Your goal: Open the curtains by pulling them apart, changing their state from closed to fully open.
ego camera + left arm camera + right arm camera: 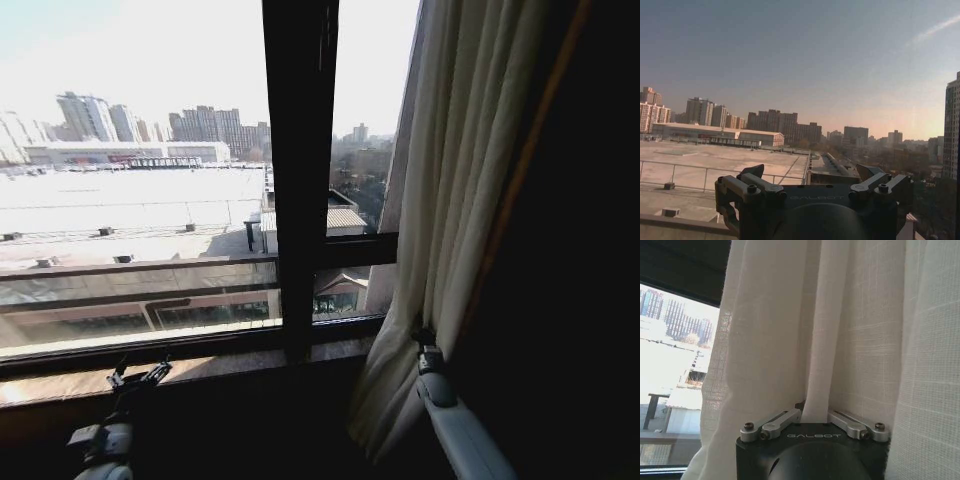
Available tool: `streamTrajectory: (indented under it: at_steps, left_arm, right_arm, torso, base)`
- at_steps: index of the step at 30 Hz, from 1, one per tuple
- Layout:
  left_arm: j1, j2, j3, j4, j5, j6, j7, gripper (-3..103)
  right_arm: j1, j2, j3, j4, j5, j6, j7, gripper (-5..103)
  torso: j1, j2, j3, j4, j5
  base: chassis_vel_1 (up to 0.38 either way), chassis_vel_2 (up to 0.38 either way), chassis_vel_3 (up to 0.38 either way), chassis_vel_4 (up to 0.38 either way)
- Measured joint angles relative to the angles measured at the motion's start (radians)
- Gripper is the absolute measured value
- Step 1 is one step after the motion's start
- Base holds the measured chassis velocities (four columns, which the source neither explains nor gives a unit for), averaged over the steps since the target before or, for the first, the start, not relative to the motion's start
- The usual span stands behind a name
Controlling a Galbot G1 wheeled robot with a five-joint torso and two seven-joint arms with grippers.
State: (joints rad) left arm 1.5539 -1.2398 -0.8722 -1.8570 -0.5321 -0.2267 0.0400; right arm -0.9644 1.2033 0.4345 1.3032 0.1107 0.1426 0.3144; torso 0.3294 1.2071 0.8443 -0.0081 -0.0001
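The sheer white curtains [455,170] hang bunched in long pleats at the right side of the window, with the glass to their left uncovered. My right gripper [426,340] reaches up into the lower part of the fabric. In the right wrist view this gripper [815,414] is shut on a pleat of the curtains [865,330], which rises straight from between its fingers. My left gripper [140,378] is low at the left, just in front of the sill. In the left wrist view it [812,176] is open, holds nothing and faces the city outside.
A dark vertical window post [300,170] divides the glass. A sill [210,362] runs along the bottom of the window. A dark heavy drape [565,250] hangs to the right of the curtains.
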Motion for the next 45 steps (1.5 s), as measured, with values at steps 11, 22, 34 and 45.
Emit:
streamTrajectory:
  at_steps: [11, 22, 34, 45]
  left_arm:
    - [0.000, 0.000, 0.000, 0.000, 0.000, 0.000, 0.000, 100]
    - [0.000, 0.000, 0.000, 0.000, 0.000, 0.000, 0.000, 100]
    - [0.000, 0.000, 0.000, 0.000, 0.000, 0.000, 0.000, 100]
    - [0.000, 0.000, 0.000, 0.000, 0.000, 0.000, 0.000, 100]
  right_arm:
    - [-0.152, -0.024, -0.050, 0.260, 0.110, -0.056, -0.288, 26]
    - [-0.221, -0.023, -0.056, 0.330, 0.114, 0.039, -0.338, 60]
    - [-0.248, -0.013, -0.054, 0.344, 0.098, 0.047, -0.313, 99]
    - [-0.246, -0.012, -0.053, 0.343, 0.098, 0.047, -0.312, 100]
  torso:
    - [0.000, 0.000, 0.000, -0.0001, -0.0003]
    - [0.000, 0.000, 0.000, 0.0000, -0.0002]
    - [0.000, 0.000, 0.000, 0.0000, -0.0002]
    - [0.000, 0.000, 0.000, 0.0000, -0.0002]
  base:
    - [0.000, 0.000, 0.000, 0.000]
    - [0.000, 0.000, 0.000, 0.000]
    - [0.000, 0.000, 0.000, 0.000]
    - [0.000, 0.000, 0.000, 0.000]
